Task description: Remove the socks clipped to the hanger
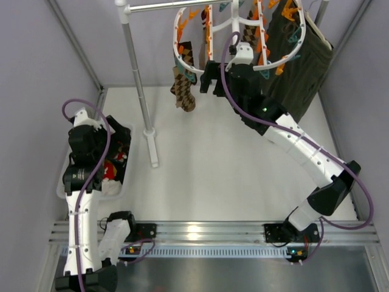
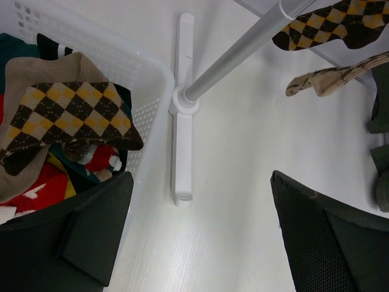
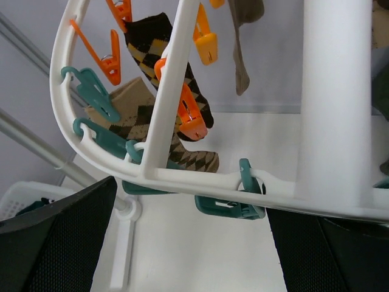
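Here we see the socks [image 1: 184, 85] hanging long-axis vertical, toes down, from the hanger [image 1: 176, 42]; right gripper [image 3: 191, 249] gapes beneath its rim, left gripper [image 2: 202, 237] likewise spread.

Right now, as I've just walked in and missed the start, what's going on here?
The right tool is open, raised close to the rim of the white hanger near its teal clips, gripping nothing. Argyle socks hang clipped to the hanger. The left tool is open beside a white basket that holds other socks.

Two arms [image 1: 85, 188] [image 1: 304, 152], one hanger [image 1: 176, 42], one basket [image 1: 129, 159]
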Controlling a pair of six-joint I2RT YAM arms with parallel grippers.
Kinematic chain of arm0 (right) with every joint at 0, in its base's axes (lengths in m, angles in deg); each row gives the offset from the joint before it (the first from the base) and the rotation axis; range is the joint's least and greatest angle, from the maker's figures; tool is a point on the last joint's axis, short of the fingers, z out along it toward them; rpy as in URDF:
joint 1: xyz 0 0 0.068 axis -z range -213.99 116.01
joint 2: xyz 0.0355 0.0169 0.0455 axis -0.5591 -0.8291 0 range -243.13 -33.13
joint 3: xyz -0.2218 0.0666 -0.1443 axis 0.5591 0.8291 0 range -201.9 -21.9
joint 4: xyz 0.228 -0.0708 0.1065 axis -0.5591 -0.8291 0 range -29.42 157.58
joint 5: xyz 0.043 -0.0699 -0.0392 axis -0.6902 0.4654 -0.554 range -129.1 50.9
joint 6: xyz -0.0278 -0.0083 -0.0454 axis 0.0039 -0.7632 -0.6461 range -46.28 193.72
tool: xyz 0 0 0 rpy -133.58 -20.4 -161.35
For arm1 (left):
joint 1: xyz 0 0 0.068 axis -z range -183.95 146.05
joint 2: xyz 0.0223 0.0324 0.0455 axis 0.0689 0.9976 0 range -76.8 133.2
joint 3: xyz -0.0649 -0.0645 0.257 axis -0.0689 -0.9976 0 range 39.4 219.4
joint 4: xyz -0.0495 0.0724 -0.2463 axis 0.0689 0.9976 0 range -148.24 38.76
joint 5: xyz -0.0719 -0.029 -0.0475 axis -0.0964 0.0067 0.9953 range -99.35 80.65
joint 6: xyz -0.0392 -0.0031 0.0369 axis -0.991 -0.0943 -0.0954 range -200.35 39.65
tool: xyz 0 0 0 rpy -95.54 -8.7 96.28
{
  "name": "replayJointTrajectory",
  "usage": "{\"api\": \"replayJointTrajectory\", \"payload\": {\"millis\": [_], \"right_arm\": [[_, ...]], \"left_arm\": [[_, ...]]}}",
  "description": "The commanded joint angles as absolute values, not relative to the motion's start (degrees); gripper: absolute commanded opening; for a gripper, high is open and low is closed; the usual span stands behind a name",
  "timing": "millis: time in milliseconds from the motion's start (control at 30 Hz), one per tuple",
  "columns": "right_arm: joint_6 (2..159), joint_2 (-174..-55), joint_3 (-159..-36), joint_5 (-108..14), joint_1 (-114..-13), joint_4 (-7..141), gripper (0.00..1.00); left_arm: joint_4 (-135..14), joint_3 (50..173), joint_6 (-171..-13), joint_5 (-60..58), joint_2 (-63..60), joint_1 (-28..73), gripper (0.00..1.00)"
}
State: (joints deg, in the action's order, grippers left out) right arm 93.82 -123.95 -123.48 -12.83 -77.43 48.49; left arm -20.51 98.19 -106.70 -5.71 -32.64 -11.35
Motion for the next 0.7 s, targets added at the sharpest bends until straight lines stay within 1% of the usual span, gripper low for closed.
{"api": "replayJointTrajectory", "payload": {"millis": [0,167,400,533,667], "right_arm": [[93.94,-121.46,-121.14,-14.92,-76.62,53.59,0.99],[95.16,-122.95,-124.12,-12.73,-76.62,52.29,0.99],[97.89,-125.94,-126.58,-13.34,-76.88,52.28,1.0],[98.42,-122.87,-121.5,-13.96,-77.67,55.71,0.99],[98.33,-120.06,-119.2,-15.36,-77.76,56.24,1.0]], "left_arm": [[-22.12,99.96,-105.14,-2.67,-32.59,-11.51,0.98],[-24.31,99.44,-104.35,5.41,-32.15,-11.51,0.98],[-24.85,98.38,-103.91,7.44,-32.68,-11.6,0.98],[-24.76,97.85,-103.47,8.31,-32.86,-11.42,0.98],[-24.76,97.24,-103.56,10.24,-33.82,-11.42,0.98]]}}
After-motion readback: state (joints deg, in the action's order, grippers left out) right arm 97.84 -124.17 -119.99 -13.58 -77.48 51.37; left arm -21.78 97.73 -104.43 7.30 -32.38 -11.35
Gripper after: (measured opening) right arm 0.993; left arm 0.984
